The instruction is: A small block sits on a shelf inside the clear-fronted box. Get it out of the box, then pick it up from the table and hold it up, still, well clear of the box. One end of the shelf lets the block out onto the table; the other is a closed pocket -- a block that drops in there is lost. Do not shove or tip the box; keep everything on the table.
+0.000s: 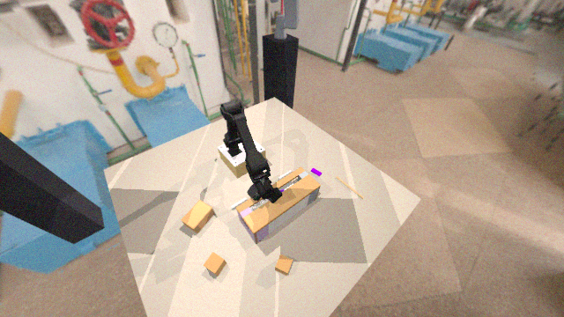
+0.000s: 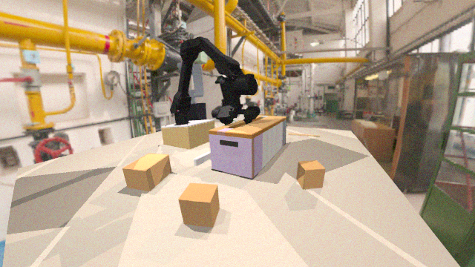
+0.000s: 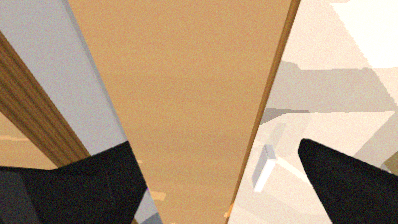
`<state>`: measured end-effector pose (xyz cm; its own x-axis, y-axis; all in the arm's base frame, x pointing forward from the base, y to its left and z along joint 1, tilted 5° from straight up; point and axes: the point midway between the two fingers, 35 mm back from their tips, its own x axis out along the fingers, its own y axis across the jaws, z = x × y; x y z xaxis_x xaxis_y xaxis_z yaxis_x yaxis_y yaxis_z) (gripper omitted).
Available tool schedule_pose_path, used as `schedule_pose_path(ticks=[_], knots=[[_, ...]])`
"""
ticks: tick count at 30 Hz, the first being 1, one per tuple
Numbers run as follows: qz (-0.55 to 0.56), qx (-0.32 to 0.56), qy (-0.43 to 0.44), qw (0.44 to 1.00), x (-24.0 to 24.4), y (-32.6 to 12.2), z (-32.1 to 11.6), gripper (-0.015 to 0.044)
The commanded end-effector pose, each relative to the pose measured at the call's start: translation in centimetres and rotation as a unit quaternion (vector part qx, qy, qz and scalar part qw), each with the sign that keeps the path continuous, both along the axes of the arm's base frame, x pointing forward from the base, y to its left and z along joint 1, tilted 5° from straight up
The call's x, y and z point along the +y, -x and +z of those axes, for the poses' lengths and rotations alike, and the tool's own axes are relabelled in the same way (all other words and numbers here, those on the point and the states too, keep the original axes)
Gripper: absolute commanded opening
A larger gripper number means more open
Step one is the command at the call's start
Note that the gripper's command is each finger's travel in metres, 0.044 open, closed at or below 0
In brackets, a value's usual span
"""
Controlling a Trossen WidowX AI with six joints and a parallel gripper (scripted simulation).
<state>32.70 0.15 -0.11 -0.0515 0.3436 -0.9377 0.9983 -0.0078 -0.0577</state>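
Note:
The long box (image 1: pixel 294 199) (image 2: pixel 231 157) (image 3: pixel 185 75) stands upright, with a wooden top, a slot along it and a lilac near end. A bit of the purple block (image 1: pixel 282 190) shows in the slot beside the gripper; the rest is hidden. My gripper (image 1: pixel 265 195) (image 2: pixel 237 122) (image 3: pixel 229 139) is open and empty, low at the box top. In the wrist view one finger is at the slot side of the top strip, the other beyond its outer edge. How deep the fingertips are is unclear.
A flat purple piece (image 1: pixel 316 172) lies on the table past the box's far end. A thin stick (image 1: pixel 349 187) (image 2: pixel 302 134) lies beyond. A white bar (image 1: pixel 239 203) (image 2: pixel 202 159) (image 3: pixel 264 167) lies along the box's robot side. Wooden blocks (image 1: pixel 197 216) (image 2: pixel 200 205) stand around the near end.

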Motion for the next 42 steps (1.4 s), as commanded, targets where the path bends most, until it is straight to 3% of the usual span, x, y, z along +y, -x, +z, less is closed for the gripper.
schedule_pose_path(ticks=[1, 42], knots=[[0.001, 0.0, 0.001, 1.0, 0.3, 0.0, 0.0, 0.04], [0.001, 0.0, 0.0, 1.0, 2.1, 0.0, 0.0, 0.04]])
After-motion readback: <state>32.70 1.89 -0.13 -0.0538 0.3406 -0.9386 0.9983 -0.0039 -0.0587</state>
